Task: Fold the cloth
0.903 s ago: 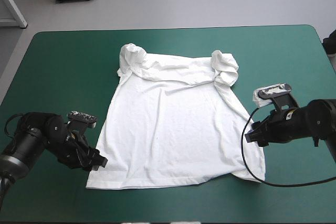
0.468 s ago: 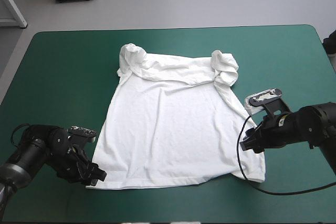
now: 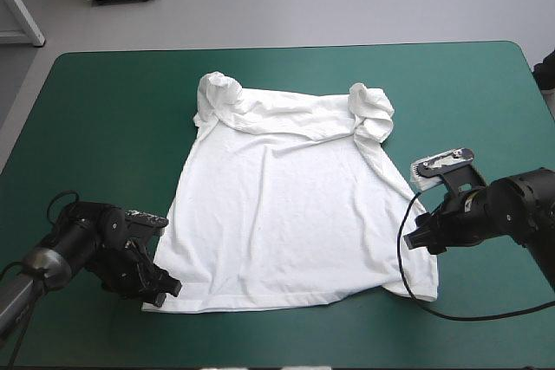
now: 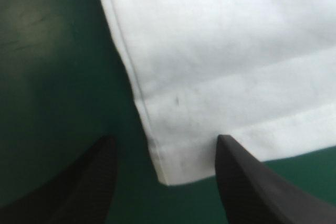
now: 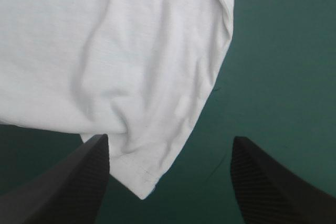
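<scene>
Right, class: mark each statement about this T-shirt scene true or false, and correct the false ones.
1. The T-shirt lies spread out on the teal-green cover. True.
2. Both sleeves are smoothed flat. False: both are bunched up at the shirt's far corners.
3. The left tool is open at a near hem corner. True.
4. The right tool is shut on the T-shirt. False: it is open, with a hem corner lying between its fingers.

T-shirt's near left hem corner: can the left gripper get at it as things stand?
Probably yes: the left gripper is open, the T-shirt's corner lies flat between its fingers, and nothing covers it.
</scene>
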Controlling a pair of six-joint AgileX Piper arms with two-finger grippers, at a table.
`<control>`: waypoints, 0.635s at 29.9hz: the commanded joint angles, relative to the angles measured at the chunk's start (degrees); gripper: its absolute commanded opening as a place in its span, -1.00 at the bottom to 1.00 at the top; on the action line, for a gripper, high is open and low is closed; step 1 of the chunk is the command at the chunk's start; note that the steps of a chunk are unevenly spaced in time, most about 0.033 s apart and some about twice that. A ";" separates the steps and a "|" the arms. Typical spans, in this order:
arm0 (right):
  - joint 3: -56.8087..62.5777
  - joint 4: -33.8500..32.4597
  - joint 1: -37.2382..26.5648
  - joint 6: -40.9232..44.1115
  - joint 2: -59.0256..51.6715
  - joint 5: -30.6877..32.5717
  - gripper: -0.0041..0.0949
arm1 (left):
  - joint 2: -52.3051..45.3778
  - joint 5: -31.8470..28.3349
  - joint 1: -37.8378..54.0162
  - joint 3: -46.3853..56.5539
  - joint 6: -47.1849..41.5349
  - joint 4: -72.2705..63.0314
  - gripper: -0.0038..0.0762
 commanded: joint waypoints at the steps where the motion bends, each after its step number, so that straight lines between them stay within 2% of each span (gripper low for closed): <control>1: -1.35 -1.28 0.08 0.61 -1.05 -0.16 0.33 | 2.11 -1.27 -0.26 -1.14 1.22 -1.82 0.14; 5: -1.35 -1.28 0.08 0.98 -1.05 0.41 0.33 | 3.66 -2.26 -0.39 -1.00 2.32 -4.59 0.06; 8: -1.35 -1.28 0.08 1.71 -1.05 1.26 0.33 | 3.66 -2.97 -2.34 0.43 3.13 -5.43 -0.15; 13: -0.11 -3.74 0.08 3.11 -1.05 2.14 0.30 | 3.66 -6.08 -7.14 5.21 3.29 -7.01 -0.66; 17: 3.86 -5.10 0.08 3.53 -1.05 2.12 0.30 | 3.66 -7.63 -8.27 7.23 3.29 -8.32 -0.92; 19: 6.01 -5.36 0.08 3.53 -0.93 2.00 0.30 | 3.66 -7.76 -8.27 7.34 3.40 -8.12 -0.96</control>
